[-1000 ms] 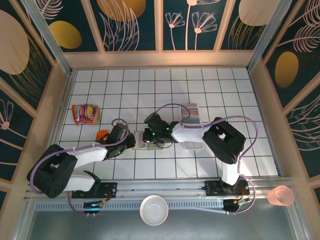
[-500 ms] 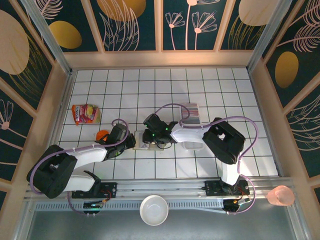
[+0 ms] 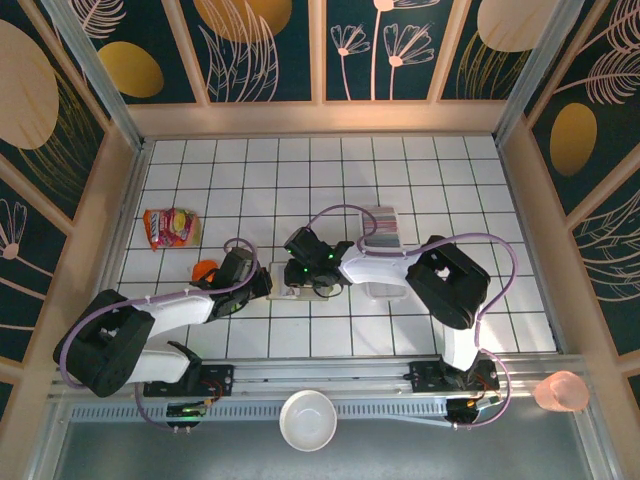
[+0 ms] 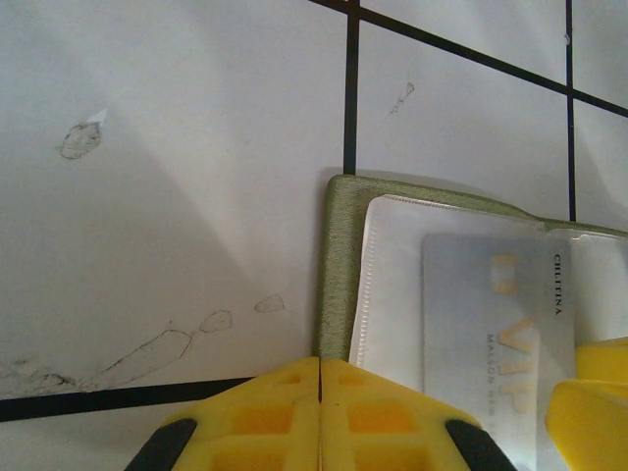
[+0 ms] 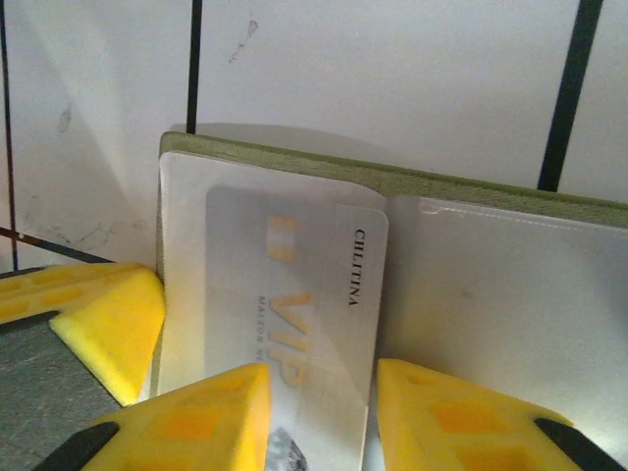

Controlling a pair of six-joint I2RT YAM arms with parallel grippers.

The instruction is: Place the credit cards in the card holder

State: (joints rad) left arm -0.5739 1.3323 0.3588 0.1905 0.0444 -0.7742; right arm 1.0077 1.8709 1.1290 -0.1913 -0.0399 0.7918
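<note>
Open card holder point(image 4: 334, 265) near the middle of the tabletop point(image 3: 330, 190), closed left fingers point(image 4: 265, 412) at its edge; the credit card point(image 5: 294, 294) lies flat on its inner face, long axis running straight out between the parted, empty right fingers point(image 5: 206, 412)

far tiles point(image 3: 300, 170) free, snack pkt point(image 3: 172, 228) left, tray point(image 3: 381, 222) right

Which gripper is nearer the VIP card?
Right. The right gripper is over the VIP card, one finger over its face and the other by its edge. The left gripper sits shut at the edge of the card holder, beside the card.
</note>
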